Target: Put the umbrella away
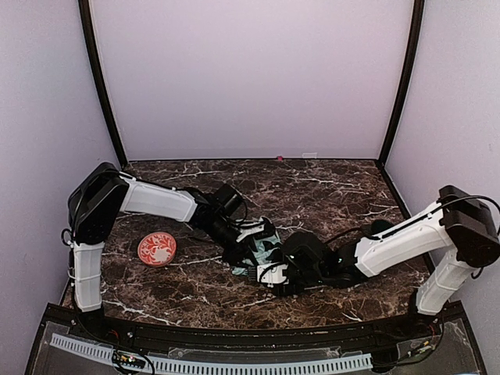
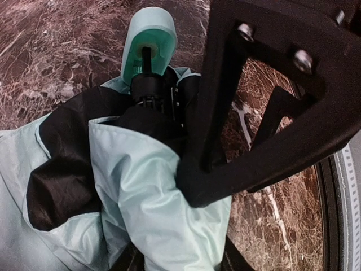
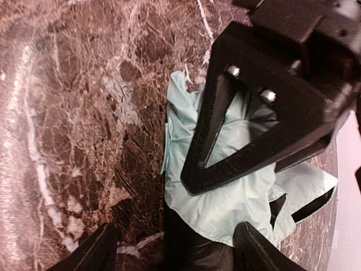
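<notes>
The umbrella (image 1: 266,248) lies folded on the marble table, a bundle of pale mint fabric (image 2: 152,192) with black lining. Its mint handle (image 2: 149,42) points away in the left wrist view. My left gripper (image 2: 180,261) is shut on the bunched fabric, which fills the gap between its fingers. My right gripper (image 3: 175,251) stands open and faces the left one, and the fabric's edge (image 3: 225,197) lies between its fingers, close to the right fingertip (image 3: 254,248). One black triangular finger of each gripper shows in the other's wrist view, resting on the fabric. From above, the two grippers (image 1: 248,251) (image 1: 277,272) meet over the umbrella.
A round red patterned disc (image 1: 157,248) lies on the table left of the umbrella, below the left arm. Pale walls with black corner posts enclose the dark marble table (image 1: 328,187). A small pink item (image 1: 279,158) sits at the back edge.
</notes>
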Controlling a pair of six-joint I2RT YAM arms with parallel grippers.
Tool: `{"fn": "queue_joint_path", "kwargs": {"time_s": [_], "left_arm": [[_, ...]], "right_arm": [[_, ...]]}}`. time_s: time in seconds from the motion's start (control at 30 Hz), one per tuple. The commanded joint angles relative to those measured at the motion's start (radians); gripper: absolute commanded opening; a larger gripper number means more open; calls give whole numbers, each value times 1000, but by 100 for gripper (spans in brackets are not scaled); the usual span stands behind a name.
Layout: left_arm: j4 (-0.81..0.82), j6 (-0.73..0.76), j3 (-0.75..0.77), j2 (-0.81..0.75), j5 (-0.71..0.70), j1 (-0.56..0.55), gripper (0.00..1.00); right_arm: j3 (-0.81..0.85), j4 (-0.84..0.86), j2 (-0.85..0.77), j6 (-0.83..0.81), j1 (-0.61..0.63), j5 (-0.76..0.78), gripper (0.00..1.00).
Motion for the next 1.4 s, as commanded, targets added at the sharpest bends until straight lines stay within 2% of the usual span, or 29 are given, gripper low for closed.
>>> {"fn": "queue_joint_path", "kwargs": {"time_s": [0.0,0.33,0.37,0.4,0.43,0.67,0.9,0.93,0.97,1.07,1.13,1.2,1.3,1.37], "left_arm": [[-266,-21,-62,110,-84,-4,33],[-310,2,-37,129,-83,2,32],[-309,1,-36,129,-84,2,31],[-310,1,-37,128,-84,2,32],[-311,1,-36,131,-84,3,32],[-314,1,-31,134,-81,6,31],[-325,22,-23,132,-46,13,31],[-324,24,-21,133,-38,14,31],[-322,25,-18,133,-33,15,31],[-322,28,-5,132,-16,15,31],[-319,29,1,129,-3,18,31],[-292,8,2,115,-2,27,38],[-195,-68,-13,63,-5,66,59],[-90,-140,-45,3,-15,98,68]], "right_arm": [[49,90,84,-80,1,149,72],[34,167,79,-120,1,256,78],[34,162,66,-129,0,252,85],[32,160,49,-137,2,245,98],[29,160,36,-143,1,234,99],[40,75,76,-162,-21,100,97],[112,-46,169,-114,-93,-15,85],[126,-60,182,-107,-97,-25,81],[139,-76,192,-96,-98,-36,74],[170,-108,216,-66,-99,-62,43],[169,-112,214,-52,-101,-76,32],[160,-118,201,-37,-102,-91,23],[153,-147,183,-16,-107,-110,15],[150,-156,179,0,-109,-107,5]]}}
